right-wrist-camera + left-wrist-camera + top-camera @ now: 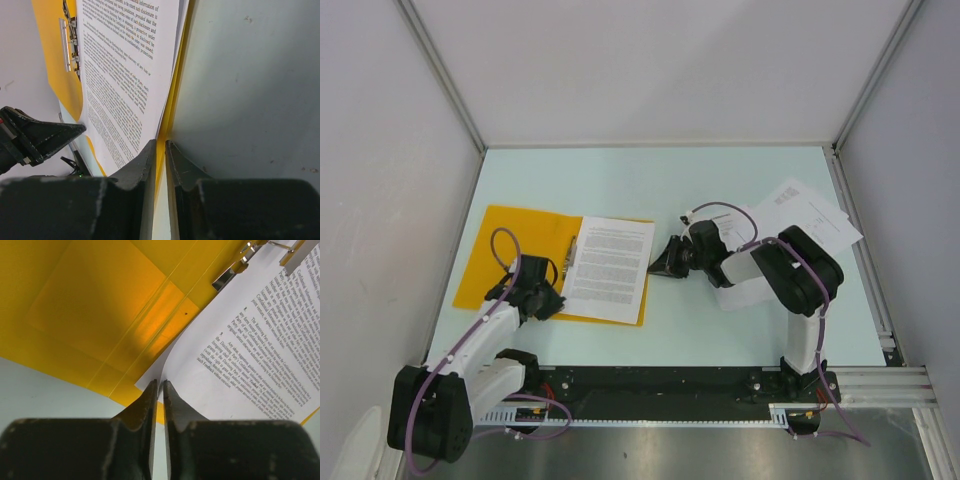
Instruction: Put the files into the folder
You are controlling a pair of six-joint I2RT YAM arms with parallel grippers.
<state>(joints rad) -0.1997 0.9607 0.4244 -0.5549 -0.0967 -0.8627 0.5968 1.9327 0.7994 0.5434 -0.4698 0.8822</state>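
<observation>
I see the orange-yellow folder [515, 255] open on the counter [720, 180], left side, one printed sheet [610, 268] on its right half (metal clip [572, 252] at the spine); more sheets [810, 215] lie far right. The left jaws stand a crack apart, the printed sheet's edge between their tips. The right jaws show a slit at the folder's edge; I cannot tell whether they grip it.

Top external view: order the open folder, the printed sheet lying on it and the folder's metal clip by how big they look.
1. folder, largest, even though partly covered
2. sheet
3. metal clip, by far the smallest
</observation>
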